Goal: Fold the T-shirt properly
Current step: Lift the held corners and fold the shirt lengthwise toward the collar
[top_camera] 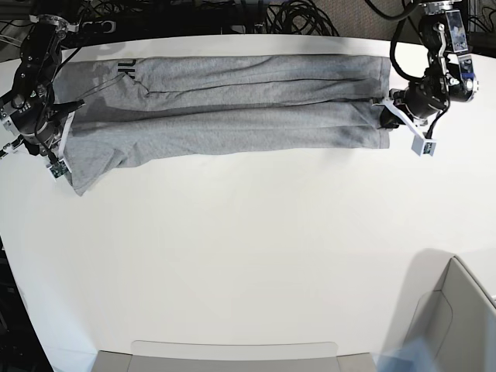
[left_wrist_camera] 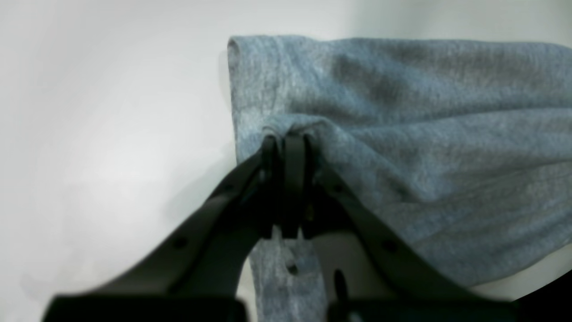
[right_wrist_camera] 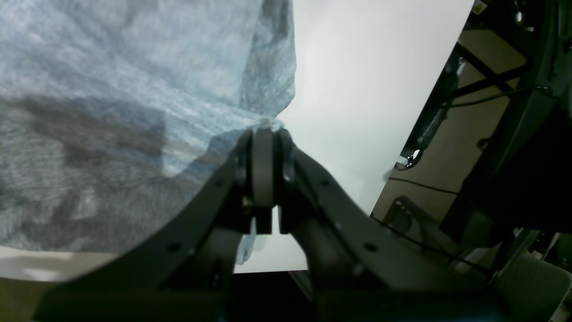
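Note:
The heather-grey T-shirt (top_camera: 232, 108) lies stretched out in a long band across the far part of the white table (top_camera: 248, 248). It is folded lengthwise, and a bit of black lettering (top_camera: 126, 68) shows at its left end. My left gripper (left_wrist_camera: 286, 136) is shut on a pinch of the shirt's edge (left_wrist_camera: 402, 134); in the base view it (top_camera: 385, 105) is at the shirt's right end. My right gripper (right_wrist_camera: 263, 130) is shut on the shirt's fabric (right_wrist_camera: 111, 112) at the left end (top_camera: 71, 107), and cloth hangs below it.
A grey bin (top_camera: 457, 325) stands at the near right corner and a flat tray edge (top_camera: 232, 353) at the near side. Cables (top_camera: 294, 15) lie behind the table. In the right wrist view the table edge (right_wrist_camera: 420, 134) borders a dark frame and floor.

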`<state>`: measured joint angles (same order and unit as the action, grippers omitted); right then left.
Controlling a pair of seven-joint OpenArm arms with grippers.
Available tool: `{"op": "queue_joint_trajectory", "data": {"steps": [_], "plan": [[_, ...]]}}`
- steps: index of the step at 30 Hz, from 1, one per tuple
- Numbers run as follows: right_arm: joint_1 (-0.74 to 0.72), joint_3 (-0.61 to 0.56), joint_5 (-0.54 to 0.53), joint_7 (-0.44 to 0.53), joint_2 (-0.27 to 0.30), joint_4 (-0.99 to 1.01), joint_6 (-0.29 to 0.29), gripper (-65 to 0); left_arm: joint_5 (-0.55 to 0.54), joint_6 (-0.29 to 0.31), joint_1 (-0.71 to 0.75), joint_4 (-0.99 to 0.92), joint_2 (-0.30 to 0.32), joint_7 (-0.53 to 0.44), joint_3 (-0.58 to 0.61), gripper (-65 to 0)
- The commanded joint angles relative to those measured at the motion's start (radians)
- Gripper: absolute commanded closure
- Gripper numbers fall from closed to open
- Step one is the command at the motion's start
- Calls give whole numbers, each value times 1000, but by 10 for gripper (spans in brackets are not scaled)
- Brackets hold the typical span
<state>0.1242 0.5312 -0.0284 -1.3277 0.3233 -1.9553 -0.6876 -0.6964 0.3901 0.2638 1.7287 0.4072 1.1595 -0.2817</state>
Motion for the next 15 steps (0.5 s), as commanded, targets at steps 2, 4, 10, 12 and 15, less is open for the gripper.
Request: {"op": "queue_joint_trajectory", "data": {"steps": [2,4,10,12,15], "plan": [[-10,31,14,-2,13,-16,-11,0,1,0,-5,20,15,-13,-9,0],[-13,57,14,-2,0,-16,-11,0,1,0,-5,20,15,-13,-11,0],[-10,62,14,-2,1,-16,-11,0,1,0,-5,23,15,-13,-11,0],[-8,62,14,-2,1,-16,-11,0,1,-1,-5,43,15,-13,-11,0],[-7,57,14,-2,-2,-16,-11,0,1,-24,36,126,17,-13,-11,0]]}}
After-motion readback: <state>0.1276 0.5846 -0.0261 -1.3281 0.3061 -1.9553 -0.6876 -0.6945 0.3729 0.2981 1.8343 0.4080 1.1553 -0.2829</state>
